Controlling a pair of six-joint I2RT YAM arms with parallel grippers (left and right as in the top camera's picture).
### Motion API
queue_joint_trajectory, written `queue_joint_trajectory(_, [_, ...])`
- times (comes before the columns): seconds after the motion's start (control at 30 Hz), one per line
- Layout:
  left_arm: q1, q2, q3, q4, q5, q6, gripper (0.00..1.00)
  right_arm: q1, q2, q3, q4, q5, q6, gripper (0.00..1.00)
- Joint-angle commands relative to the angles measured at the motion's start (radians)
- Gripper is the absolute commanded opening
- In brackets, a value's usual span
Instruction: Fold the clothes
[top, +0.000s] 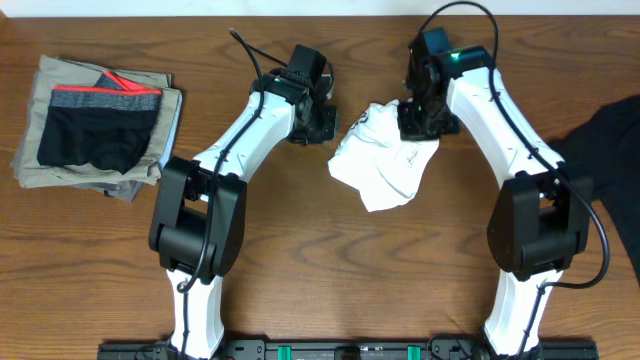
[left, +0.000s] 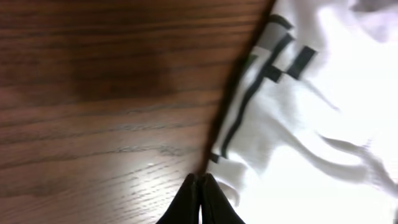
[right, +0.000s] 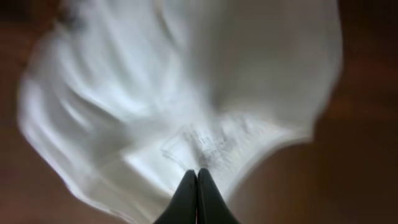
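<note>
A: Where is the shirt?
B: White T-shirt (top: 385, 170) bunched mid-table (top: 300, 260), between both arms. Black garment (top: 605, 150) at the right edge.
A: Any writing?
B: Dark blocky print (left: 273, 62) by the shirt's edge, not legible. Small label (right: 208, 143) with fine print, too blurred to read.
A: Claws?
B: Right claw (right: 197, 180) closed above the T-shirt, near the label. Left claw (left: 199, 186) closed at the shirt's edge. Can't tell if cloth is caught.
</note>
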Motion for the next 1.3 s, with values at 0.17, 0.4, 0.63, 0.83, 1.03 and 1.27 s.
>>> queue_joint_trajectory(0.17, [-0.08, -0.023, -0.006, -0.002, 0.14, 0.018, 0.06, -0.021, -0.014, 0.014, 0.167, -0.089, 0.015, 0.01])
queue_joint_trajectory(0.4, [-0.138, -0.023, -0.006, -0.015, 0.14, 0.011, 0.06, -0.026, -0.006, 0.004, 0.268, -0.145, 0.006, 0.01])
queue_joint_trajectory(0.63, [-0.14, -0.022, -0.006, -0.017, 0.14, 0.005, 0.06, -0.028, 0.051, 0.004, 0.295, -0.194, 0.044, 0.01])
queue_joint_trajectory(0.83, [-0.14, -0.011, -0.01, -0.017, 0.123, -0.021, 0.06, -0.029, 0.09, 0.004, 0.293, -0.23, 0.056, 0.01])
queue_joint_trajectory(1.03, [-0.139, -0.01, -0.04, -0.001, 0.121, -0.084, 0.06, -0.033, 0.105, 0.004, 0.296, -0.22, 0.081, 0.01])
queue_joint_trajectory(1.27, [-0.139, -0.01, -0.09, 0.035, 0.121, -0.145, 0.06, -0.048, 0.142, 0.003, 0.304, -0.217, 0.104, 0.01])
